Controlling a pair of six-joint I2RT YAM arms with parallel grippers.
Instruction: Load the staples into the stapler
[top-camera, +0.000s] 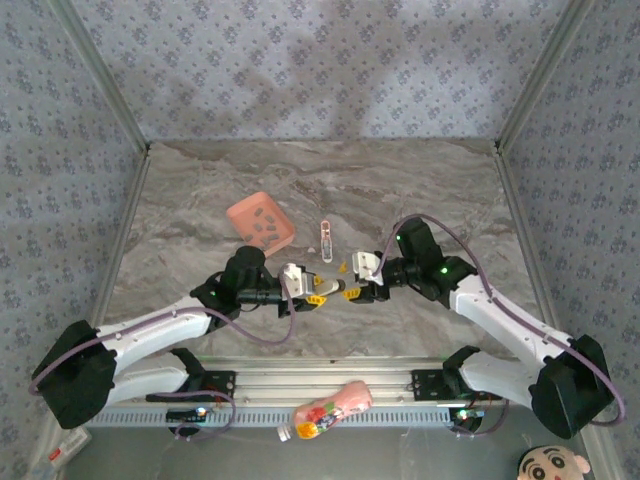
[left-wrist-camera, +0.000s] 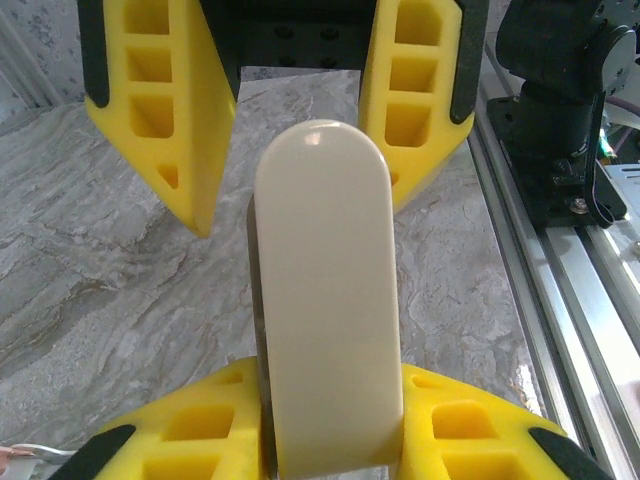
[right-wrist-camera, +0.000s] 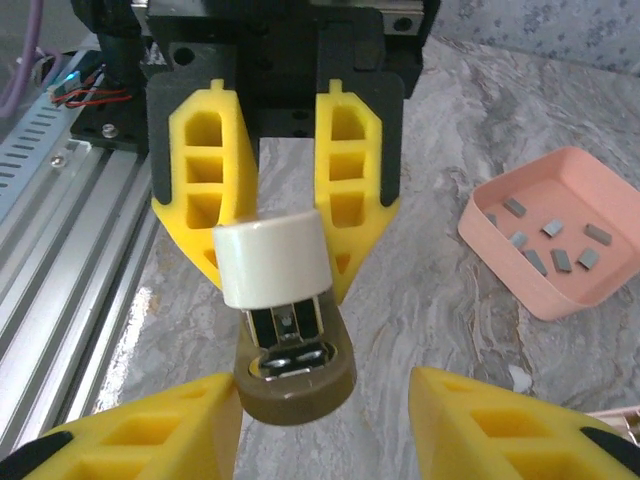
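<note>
The left hand (left-wrist-camera: 330, 440) is closed narrow on the stapler (right-wrist-camera: 272, 262), gripping its rear part so the white-topped body sticks out above the tabletop (top-camera: 430, 190). The end facing away shows silvery metal between the white top and a brown base. The right hand (right-wrist-camera: 322, 388) faces it with fingers partly open and holding nothing, one finger on each side of the stapler's tip. Beyond the left hand, the staples (right-wrist-camera: 563, 260) lie scattered loose inside a salmon-pink tray (right-wrist-camera: 515, 285) on the tabletop, well apart from the stapler
</note>
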